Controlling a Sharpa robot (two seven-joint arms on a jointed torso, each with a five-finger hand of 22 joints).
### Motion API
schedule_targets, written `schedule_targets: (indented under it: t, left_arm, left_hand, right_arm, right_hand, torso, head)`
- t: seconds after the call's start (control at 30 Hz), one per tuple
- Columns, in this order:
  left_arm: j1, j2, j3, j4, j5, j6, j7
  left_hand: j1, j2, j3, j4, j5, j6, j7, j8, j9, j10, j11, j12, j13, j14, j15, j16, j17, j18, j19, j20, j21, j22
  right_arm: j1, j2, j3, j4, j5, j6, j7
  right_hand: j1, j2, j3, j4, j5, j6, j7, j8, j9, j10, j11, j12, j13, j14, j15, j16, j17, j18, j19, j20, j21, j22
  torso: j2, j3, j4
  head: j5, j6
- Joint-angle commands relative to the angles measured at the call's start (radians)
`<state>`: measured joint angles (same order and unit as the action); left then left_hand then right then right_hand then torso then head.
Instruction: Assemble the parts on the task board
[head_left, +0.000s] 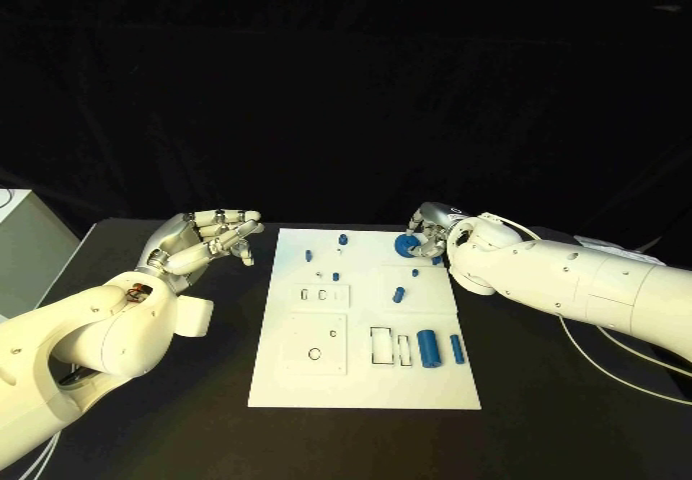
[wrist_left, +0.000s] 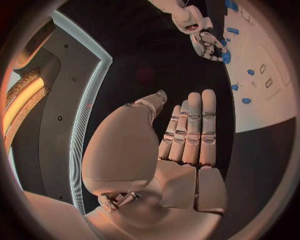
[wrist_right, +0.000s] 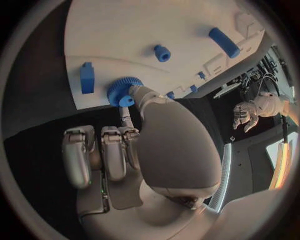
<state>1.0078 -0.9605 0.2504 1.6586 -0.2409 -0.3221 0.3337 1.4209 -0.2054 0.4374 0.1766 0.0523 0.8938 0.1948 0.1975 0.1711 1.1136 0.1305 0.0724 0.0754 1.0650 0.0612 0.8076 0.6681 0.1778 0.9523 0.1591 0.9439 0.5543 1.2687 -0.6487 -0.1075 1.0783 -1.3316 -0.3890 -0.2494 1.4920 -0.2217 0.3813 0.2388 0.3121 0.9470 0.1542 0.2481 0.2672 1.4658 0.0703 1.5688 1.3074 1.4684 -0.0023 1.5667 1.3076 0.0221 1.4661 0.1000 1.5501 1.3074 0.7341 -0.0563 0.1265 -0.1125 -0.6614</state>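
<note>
A white rectangular task board (head_left: 364, 380) lies in the middle of a black table (head_left: 173, 420), seen from above. Small blue parts sit on it. A blue toothed gear (head_left: 411, 246) rests at the board's far right corner. Two blue cylinders (head_left: 430, 348) lie side by side near the right edge, beside a narrow rectangular slot (head_left: 381, 345). A short blue peg (head_left: 398, 295) sits further up the board, and a few tiny blue pieces (head_left: 343, 240) are scattered near the far edge.

The right hand (head_left: 433, 235) reaches in from the right and is at the far right corner of the board. Its thumb and a finger pinch the rim of the blue gear, while the other fingers curl under the palm; the right wrist view shows the fingertips touching the gear's teeth. A small blue block (wrist_right: 87, 78) lies just beside the gear at the board's edge.

The left hand (head_left: 202, 243) hovers over the bare table to the left of the board, well apart from every part. It holds nothing; its fingers are loosely extended, close together.
</note>
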Motion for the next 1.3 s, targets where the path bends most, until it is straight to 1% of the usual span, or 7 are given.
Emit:
schedule_targets:
  t: [0.03, 0.2, 0.37, 0.57, 0.7, 0.9, 1.3]
  left_arm:
    - [0.0, 0.001, 0.001, 0.002, -0.003, 0.015, 0.006]
    - [0.0, 0.001, 0.001, 0.002, -0.003, 0.015, 0.006]
    - [0.0, 0.003, 0.001, 0.002, -0.003, 0.015, 0.006]
    - [0.0, 0.005, 0.001, 0.003, -0.004, 0.016, 0.006]
    - [0.0, 0.004, 0.001, 0.004, -0.008, 0.016, 0.005]
    - [0.0, 0.004, 0.001, 0.006, -0.01, 0.016, 0.005]
    - [0.0, 0.004, 0.001, 0.007, -0.011, 0.015, 0.004]
  left_hand:
    - [0.007, -0.001, -0.004, -0.001, -0.001, -0.001, 0.001, -0.001, 0.001, -0.003, 0.003, 0.003, 0.001, -0.006, 0.0, 0.004, -0.001, 0.007, -0.007, -0.002, 0.004, 0.002]
    - [0.007, -0.001, -0.004, -0.001, -0.001, -0.001, 0.001, -0.001, 0.001, -0.003, 0.003, 0.003, 0.001, -0.006, 0.0, 0.004, -0.001, 0.007, -0.007, -0.002, 0.004, 0.002]
    - [0.007, -0.001, -0.004, -0.001, -0.001, -0.001, 0.001, -0.001, 0.001, -0.003, 0.003, 0.003, 0.001, -0.006, 0.0, 0.004, -0.001, 0.007, -0.007, -0.002, 0.004, 0.002]
    - [0.007, -0.001, -0.004, -0.001, -0.001, -0.001, 0.001, -0.001, 0.001, -0.003, 0.003, 0.003, 0.001, -0.006, 0.0, 0.004, -0.001, 0.007, -0.007, -0.002, 0.004, 0.002]
    - [0.007, -0.001, -0.004, -0.001, -0.001, -0.001, 0.001, -0.001, 0.001, -0.003, 0.003, 0.003, 0.001, -0.006, 0.0, 0.004, -0.001, 0.007, -0.007, -0.002, 0.004, 0.002]
    - [0.007, -0.001, -0.004, -0.001, -0.001, -0.001, 0.001, -0.001, 0.001, -0.003, 0.003, 0.003, 0.001, -0.006, 0.0, 0.004, -0.001, 0.007, -0.007, -0.002, 0.004, 0.002]
    - [0.007, -0.001, -0.004, -0.001, -0.001, -0.001, 0.001, -0.001, 0.001, -0.003, 0.003, 0.003, 0.001, -0.006, 0.0, 0.004, -0.001, 0.007, -0.007, -0.002, 0.004, 0.002]
  right_arm:
    - [0.001, -0.005, 0.001, 0.033, -0.092, -0.105, 0.022]
    - [0.006, 0.003, 0.002, 0.083, -0.148, -0.145, 0.021]
    - [0.009, 0.047, 0.002, 0.097, -0.188, -0.157, 0.014]
    - [0.006, 0.113, -0.001, 0.065, -0.217, -0.153, 0.004]
    - [0.001, 0.158, -0.007, 0.027, -0.222, -0.136, 0.0]
    - [-0.003, 0.191, -0.012, -0.001, -0.225, -0.118, -0.006]
    - [-0.005, 0.218, -0.014, -0.018, -0.231, -0.067, -0.014]
  right_hand:
    - [-0.015, 0.004, 0.008, 0.001, 0.006, 0.035, -0.01, 0.007, 0.006, 0.105, -0.006, 0.002, 0.263, 0.102, -0.007, 0.004, 0.263, -0.018, 0.097, -0.006, 0.007, 0.248]
    - [-0.019, 0.001, 0.011, 0.0, 0.008, 0.038, -0.011, 0.008, 0.007, 0.105, -0.007, 0.002, 0.263, 0.102, -0.007, 0.004, 0.263, -0.019, 0.1, -0.006, 0.012, 0.254]
    - [-0.03, -0.005, 0.013, 0.001, 0.008, 0.041, -0.012, 0.008, 0.007, 0.105, -0.008, 0.002, 0.263, 0.102, -0.009, 0.004, 0.263, -0.02, 0.101, -0.008, 0.015, 0.256]
    - [-0.033, -0.006, 0.013, 0.001, 0.007, 0.042, -0.012, 0.008, 0.008, 0.105, -0.008, 0.002, 0.263, 0.102, -0.009, 0.004, 0.263, -0.02, 0.101, -0.008, 0.014, 0.256]
    - [-0.034, -0.007, 0.013, 0.001, 0.007, 0.041, -0.012, 0.008, 0.007, 0.105, -0.009, 0.002, 0.263, 0.102, -0.009, 0.004, 0.263, -0.02, 0.101, -0.008, 0.014, 0.255]
    - [-0.038, -0.01, 0.014, 0.001, 0.005, 0.039, -0.012, 0.006, 0.007, 0.105, -0.008, 0.002, 0.263, 0.102, -0.009, 0.004, 0.263, -0.02, 0.1, -0.008, 0.013, 0.255]
    - [-0.04, -0.011, 0.014, 0.001, 0.005, 0.038, -0.012, 0.005, 0.007, 0.105, -0.008, 0.002, 0.263, 0.102, -0.009, 0.004, 0.263, -0.02, 0.101, -0.008, 0.015, 0.257]
  torso:
    - [0.0, -0.0005, -0.0001]
    - [-0.001, -0.0013, 0.0011]
    - [-0.001, -0.0024, 0.0033]
    - [-0.001, -0.0042, 0.0049]
    - [0.001, -0.0024, 0.0025]
    - [0.0, -0.0036, 0.0032]
    - [0.002, 0.0012, -0.0005]
  head:
    - [0.002, 0.005]
    - [0.002, 0.005]
    - [0.004, 0.008]
    - [0.006, 0.008]
    - [0.013, 0.008]
    - [0.015, 0.006]
    - [0.022, 0.009]
